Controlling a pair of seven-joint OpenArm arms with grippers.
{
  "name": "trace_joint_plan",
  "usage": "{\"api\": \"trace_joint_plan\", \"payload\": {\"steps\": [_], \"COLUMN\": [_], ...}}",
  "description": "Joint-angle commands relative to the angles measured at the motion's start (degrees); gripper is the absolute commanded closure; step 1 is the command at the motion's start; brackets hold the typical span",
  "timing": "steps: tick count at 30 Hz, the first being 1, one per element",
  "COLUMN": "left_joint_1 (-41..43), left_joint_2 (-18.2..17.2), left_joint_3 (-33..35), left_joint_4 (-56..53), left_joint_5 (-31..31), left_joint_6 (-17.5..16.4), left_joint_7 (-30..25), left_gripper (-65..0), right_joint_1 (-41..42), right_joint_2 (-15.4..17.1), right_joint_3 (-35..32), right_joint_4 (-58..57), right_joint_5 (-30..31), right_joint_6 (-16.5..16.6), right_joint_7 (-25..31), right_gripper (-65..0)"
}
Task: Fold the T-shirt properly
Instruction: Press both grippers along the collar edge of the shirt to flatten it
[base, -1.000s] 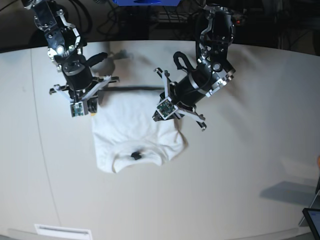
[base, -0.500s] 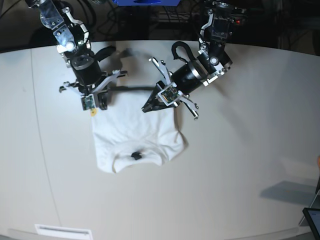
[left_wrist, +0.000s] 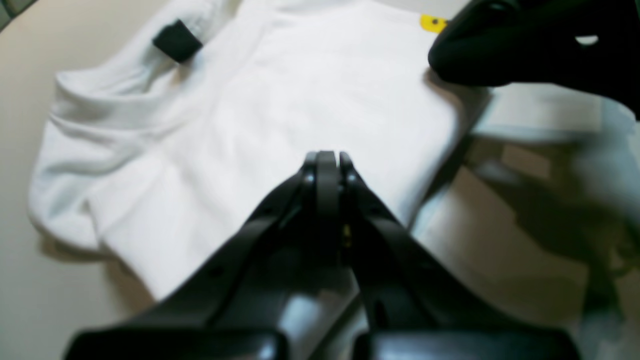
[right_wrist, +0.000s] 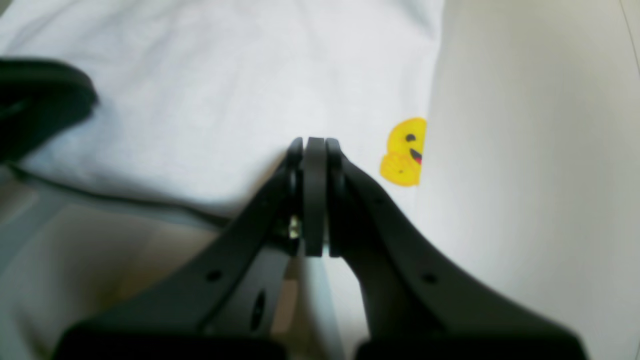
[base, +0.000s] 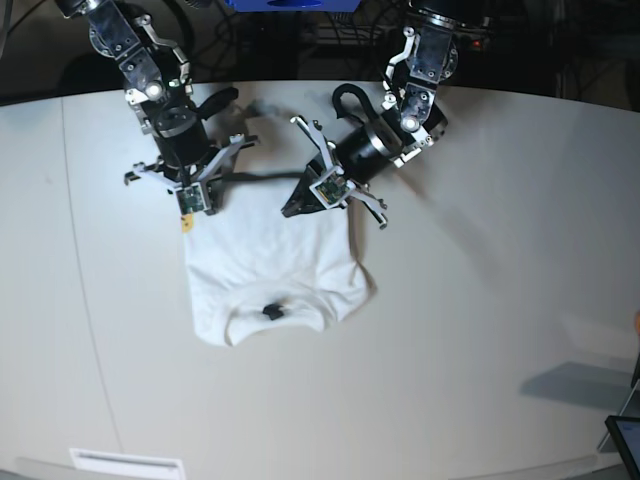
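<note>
Folded T-shirt (base: 268, 265) on table (base: 480, 300); both pincers at far edge.

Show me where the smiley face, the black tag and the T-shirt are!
smiley face (right_wrist: 404, 152): right wrist view, on the yellow face at the shirt's edge.
black tag (left_wrist: 177, 40): left wrist view, middle of the dark patch by the collar.
T-shirt (base: 265, 262): base view, middle of the white cloth.

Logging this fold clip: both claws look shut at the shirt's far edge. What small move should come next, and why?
Probably lower both claws a little and draw the far edge toward the collar. The left claw and right claw are shut and seem to hold no cloth. The T-shirt lies partly folded on the table, its black neck label at the near end, so one more fold seems due.
</note>
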Motion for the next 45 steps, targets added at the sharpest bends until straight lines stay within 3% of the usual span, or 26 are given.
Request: {"api": "trace_joint_plan", "payload": {"steps": [1, 7, 14, 21, 30, 45], "left_joint_1": [-0.59, -1.29, -2.35, -2.79, -3.14, -1.99], "left_joint_2": [0.29, 0.82, 3.02, 2.67, 1.0, -1.02], "left_joint_3": [0.01, 0.44, 0.18, -0.43, -6.41, -6.68], "left_joint_4": [2.21, 3.36, -3.15, -7.54, -12.03, -11.5], "left_joint_5": [-1.09, -1.09, -0.91, -1.0, -1.0, -1.09], "left_joint_6": [0.22, 0.3, 0.3, 0.3, 0.3, 0.3], "left_joint_7": [-2.21, -2.12, -2.12, -2.12, -2.12, -2.12], "left_gripper": [0.0, 0.0, 0.0, 0.0, 0.0, 0.0], "right_joint_1": [1.2, 3.05, 5.16, 5.07, 4.98, 3.49], "right_joint_2": [0.1, -0.08, -1.22, -1.22, -1.13, -1.13], "right_joint_3": [-0.71, -2.29, -4.66, -4.84, -4.75, 2.9], "right_joint_4": [1.07, 1.16, -2.98, -5.96, -8.16, -8.25], "right_joint_5": [-0.59, -0.59, -0.5, -0.41, -0.41, -0.41], "right_joint_6": [0.15, 0.15, 0.15, 0.15, 0.06, 0.06], "right_joint_7": [1.8, 1.71, 1.63, 1.71, 1.71, 1.71], "right_gripper": [-0.3, -0.3, -0.3, -0.3, -0.3, -0.3]}}
